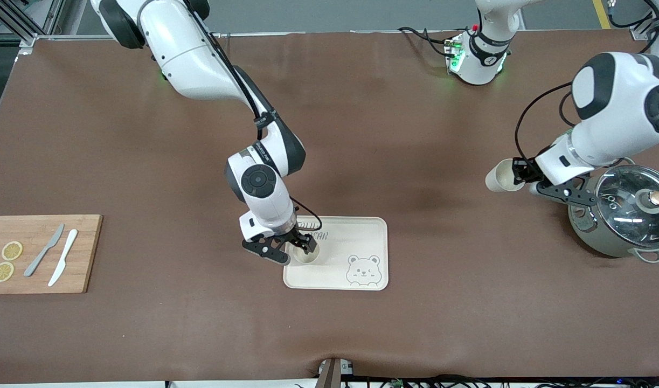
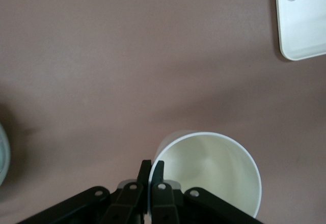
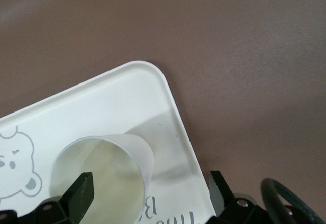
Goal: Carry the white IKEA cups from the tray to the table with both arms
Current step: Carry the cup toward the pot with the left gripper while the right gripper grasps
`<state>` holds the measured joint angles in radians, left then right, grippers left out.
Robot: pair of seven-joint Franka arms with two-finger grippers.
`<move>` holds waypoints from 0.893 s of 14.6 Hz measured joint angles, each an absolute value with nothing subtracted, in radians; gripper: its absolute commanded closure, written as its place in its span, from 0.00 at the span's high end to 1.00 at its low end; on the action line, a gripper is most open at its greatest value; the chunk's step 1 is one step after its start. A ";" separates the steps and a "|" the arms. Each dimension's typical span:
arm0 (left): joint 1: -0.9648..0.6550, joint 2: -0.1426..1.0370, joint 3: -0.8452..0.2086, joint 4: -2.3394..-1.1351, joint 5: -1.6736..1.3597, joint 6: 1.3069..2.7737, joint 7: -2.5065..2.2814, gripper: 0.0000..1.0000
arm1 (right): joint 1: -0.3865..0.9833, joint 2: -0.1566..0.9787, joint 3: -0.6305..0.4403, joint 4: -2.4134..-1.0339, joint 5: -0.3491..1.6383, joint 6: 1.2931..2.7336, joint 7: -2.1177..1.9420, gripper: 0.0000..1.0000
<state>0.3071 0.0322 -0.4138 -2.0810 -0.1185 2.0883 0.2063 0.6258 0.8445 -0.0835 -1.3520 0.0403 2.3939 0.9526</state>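
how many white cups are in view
2. One white cup stands on the bear-printed tray, between the open fingers of the right gripper. The other cup is held in the left gripper, above the table beside the grey pot.

Brown matte tabletop [image 1: 394, 134], evenly lit, soft sheen; grey floor strip and yellow line [image 1: 600, 13] above its top edge.

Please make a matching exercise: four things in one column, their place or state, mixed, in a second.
1. cream-white tumbler at the right gripper
2. cream-white tumbler at the left gripper
3. grey pot with glass lid
4. wooden cutting board

A. bears lemon slices and knives
B. stands on the bear-printed tray
C. left arm's table end, lid on
D. pinched by its rim, in the air

Pairs: 1-B, 2-D, 3-C, 4-A
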 measured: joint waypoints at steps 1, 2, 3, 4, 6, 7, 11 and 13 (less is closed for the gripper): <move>0.305 0.011 -0.416 -2.155 -0.154 2.166 0.235 0.00 | 0.627 0.856 -0.083 -1.352 0.040 2.410 0.953 1.00; 0.306 -0.009 -0.416 -2.224 -0.186 2.230 0.273 0.00 | 0.628 0.866 -0.083 -1.352 0.040 2.424 0.953 1.00; 0.311 -0.026 -0.414 -2.282 -0.206 2.277 0.311 0.00 | 0.629 0.874 -0.083 -1.352 0.040 2.435 0.953 1.00; 0.325 -0.039 -0.412 -2.329 -0.220 2.312 0.349 0.00 | 0.630 0.879 -0.083 -1.352 0.040 2.442 0.953 1.00; 0.355 -0.052 -0.408 -2.398 -0.256 2.377 0.425 0.00 | 0.631 0.882 -0.083 -1.352 0.040 2.447 0.953 1.00; 0.362 -0.054 -0.407 -2.427 -0.277 2.418 0.456 0.00 | 0.631 0.882 -0.083 -1.351 0.040 2.448 0.953 1.00; 0.363 -0.050 -0.413 -2.522 -0.295 2.546 0.486 0.00 | 0.631 0.882 -0.085 -1.347 0.040 2.448 0.953 0.42; 0.358 -0.043 -0.417 -2.564 -0.295 2.612 0.486 0.00 | 0.631 0.882 -0.087 -1.347 0.040 2.448 0.953 0.29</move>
